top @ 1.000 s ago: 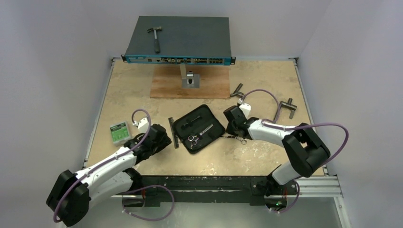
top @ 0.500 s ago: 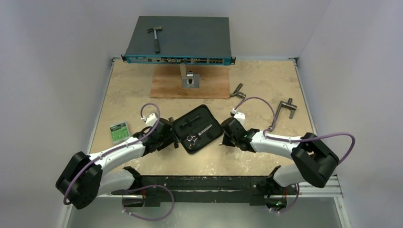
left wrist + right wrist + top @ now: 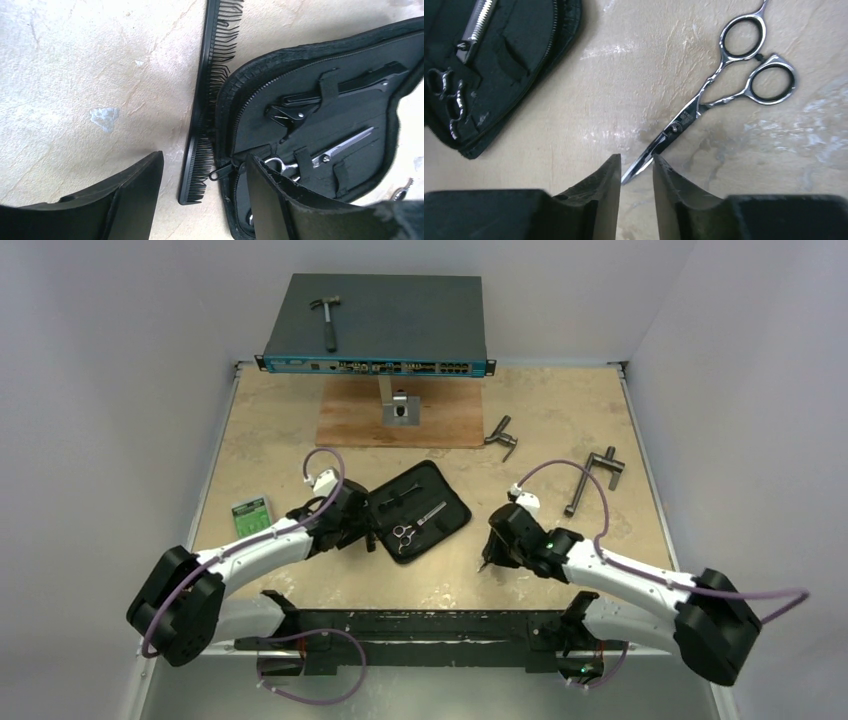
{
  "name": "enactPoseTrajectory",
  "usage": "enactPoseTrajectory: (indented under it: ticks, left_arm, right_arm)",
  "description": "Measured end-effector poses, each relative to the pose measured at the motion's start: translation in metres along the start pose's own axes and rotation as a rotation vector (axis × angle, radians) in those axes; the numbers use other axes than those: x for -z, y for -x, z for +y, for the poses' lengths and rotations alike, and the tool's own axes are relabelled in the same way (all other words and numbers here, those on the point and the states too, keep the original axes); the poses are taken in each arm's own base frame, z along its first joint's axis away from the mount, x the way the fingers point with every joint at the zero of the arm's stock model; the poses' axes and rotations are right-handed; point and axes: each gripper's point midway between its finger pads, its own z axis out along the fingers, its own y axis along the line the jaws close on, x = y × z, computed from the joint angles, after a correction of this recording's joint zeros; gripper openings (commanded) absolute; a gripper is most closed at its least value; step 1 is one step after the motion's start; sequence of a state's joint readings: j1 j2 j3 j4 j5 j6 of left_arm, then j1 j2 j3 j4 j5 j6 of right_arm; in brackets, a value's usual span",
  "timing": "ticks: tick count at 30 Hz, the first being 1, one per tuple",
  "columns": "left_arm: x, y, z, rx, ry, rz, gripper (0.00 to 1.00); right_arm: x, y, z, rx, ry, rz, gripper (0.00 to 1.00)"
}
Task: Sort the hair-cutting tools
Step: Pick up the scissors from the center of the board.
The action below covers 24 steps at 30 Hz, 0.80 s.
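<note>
An open black zip case [image 3: 440,508] lies mid-table, holding toothed silver scissors [image 3: 330,155] and a black hair clip [image 3: 345,87] under straps. The black comb [image 3: 205,100] lies on the table along the case's left edge. My left gripper [image 3: 205,170] [image 3: 365,524] is open, with the comb's near end between its fingers and the right finger [image 3: 280,200] over the case's rim. A second pair of silver scissors [image 3: 704,100] lies flat on the table right of the case [image 3: 509,60]. My right gripper [image 3: 636,162] [image 3: 487,558] stands narrowly open, the blade tip in the gap.
A blue-fronted switch [image 3: 378,325] on a wooden stand [image 3: 400,420] fills the back, with a hammer [image 3: 327,318] on top. Two grey T-handled tools [image 3: 503,435] [image 3: 595,475] lie at the right. A green box [image 3: 250,515] sits at the left.
My right gripper has drawn back toward the near edge and its jaws have parted a little around the scissors' tip. My left gripper has swung right, up to the comb and case.
</note>
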State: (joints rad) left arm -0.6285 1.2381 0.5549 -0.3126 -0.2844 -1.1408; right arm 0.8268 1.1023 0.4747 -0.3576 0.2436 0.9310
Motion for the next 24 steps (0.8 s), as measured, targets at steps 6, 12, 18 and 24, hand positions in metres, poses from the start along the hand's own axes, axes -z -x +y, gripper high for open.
enactPoseTrajectory:
  ticks: [6, 12, 18, 24]
  left_arm:
    - [0.023, 0.021, -0.011, 0.029, -0.072, -0.080, 0.64]
    - [0.038, 0.031, -0.014, 0.046, -0.114, -0.129, 0.64]
    - [0.030, 0.017, 0.004, 0.032, -0.074, -0.104, 0.64]
    - [0.025, 0.011, 0.012, 0.028, -0.056, -0.096, 0.64]
  right_arm:
    - [0.042, 0.034, 0.009, -0.137, 0.066, -0.136, 0.66]
    - [0.039, 0.032, 0.002, -0.216, 0.021, -0.137, 0.62]
    - [0.017, 0.010, -0.025, -0.228, -0.120, -0.071, 0.61]
    - [0.003, 0.009, -0.031, -0.218, -0.213, -0.044, 0.59]
